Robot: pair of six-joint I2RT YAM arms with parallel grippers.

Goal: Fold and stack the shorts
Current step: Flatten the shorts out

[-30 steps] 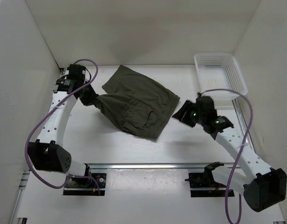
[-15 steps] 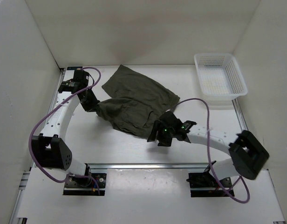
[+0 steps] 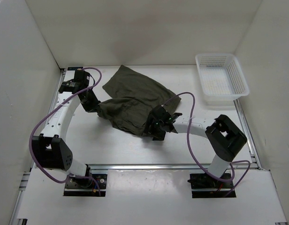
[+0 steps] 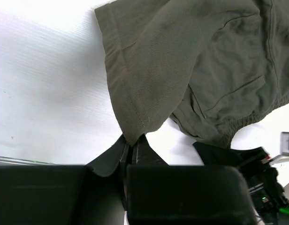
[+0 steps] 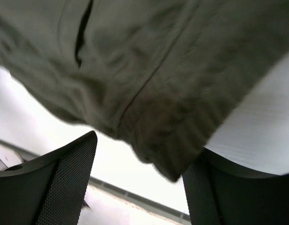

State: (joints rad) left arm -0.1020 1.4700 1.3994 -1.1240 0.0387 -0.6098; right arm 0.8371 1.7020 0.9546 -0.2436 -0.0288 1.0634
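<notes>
Overhead, the shorts (image 3: 135, 105) lie partly spread at the centre of the white surface (image 3: 111, 145). One portion reaches toward the upper middle of the frame and the rest is bunched toward the lower centre.

The left end effector (image 3: 96, 108) sits at the left edge of the cloth, clenched on a hem corner. In the left wrist view its closed tips (image 4: 133, 146) pinch that corner at lower centre, and the fabric gathers to a point between them. This hold probably anchors one corner so that the garment can be drawn flat.

The right end effector (image 3: 153, 127) sits at the lower right edge of the cloth and is released. In the right wrist view its dark fingers (image 5: 64, 183) stand at lower left and lower right, with a ribbed band, likely the waistband, hanging between them unclamped. This placement suggests that a second grasp is being prepared, so that both arms can fold together.

A white mesh basket (image 3: 243, 86) stands at upper right, well apart from the cloth.

Several things are hidden or unclear:
- In the overhead view the right arm covers the cloth edge beneath it.
- The right wrist view is blurred, so whether the fabric touches either finger cannot be told.
- The left wrist view cuts the garment off at the top and right.
- Which leg the left end effector holds is uncertain.
</notes>
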